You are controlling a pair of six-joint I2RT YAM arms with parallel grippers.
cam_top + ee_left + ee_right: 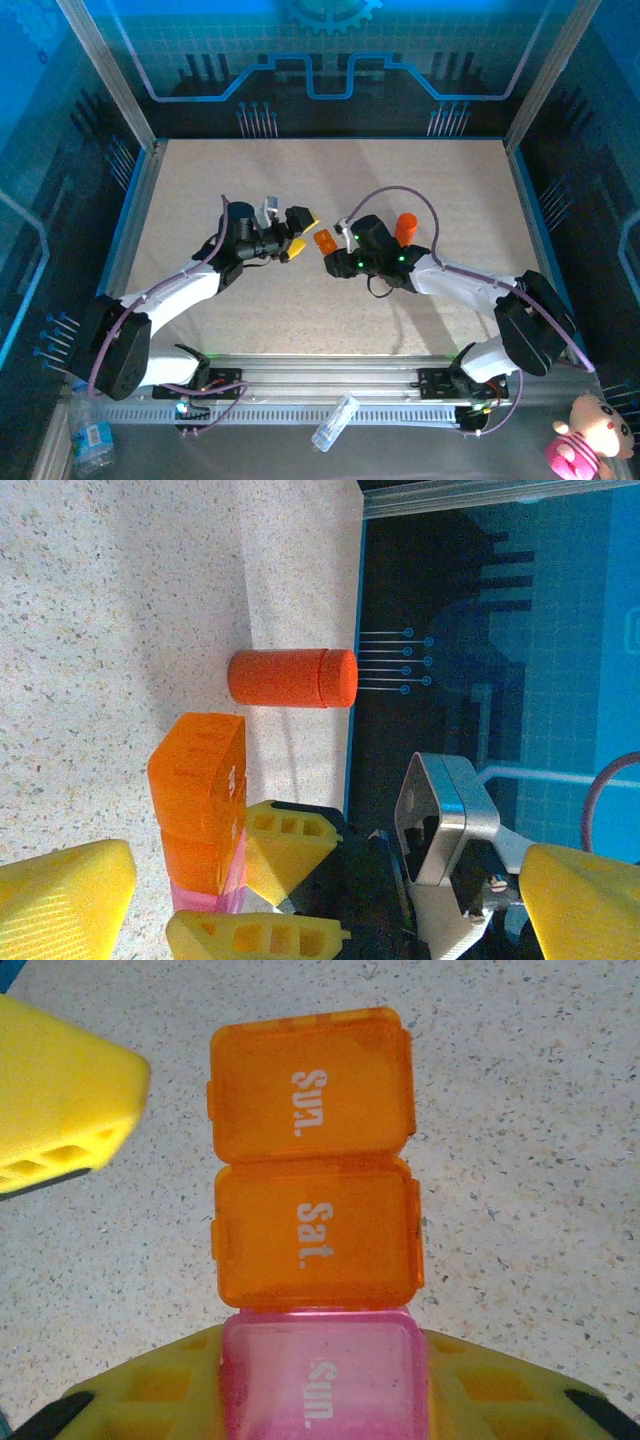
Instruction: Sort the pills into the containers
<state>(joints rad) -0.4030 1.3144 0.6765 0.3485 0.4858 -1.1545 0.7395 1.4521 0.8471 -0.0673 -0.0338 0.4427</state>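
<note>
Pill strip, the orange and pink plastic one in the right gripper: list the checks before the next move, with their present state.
1. Right gripper shut on the orange and pink translucent compartment strip: ok, clamped at the pink end.
2. Strip lids open for filling: not ok, all three look closed.
3. Left gripper open: ok.
4. Left gripper's yellow finger apart from the strip: ok, a gap shows.
5. Orange cylindrical bottle upright, apart from the strip: ok.
6. What the bottle holds: cannot tell, its wall is opaque.
</note>
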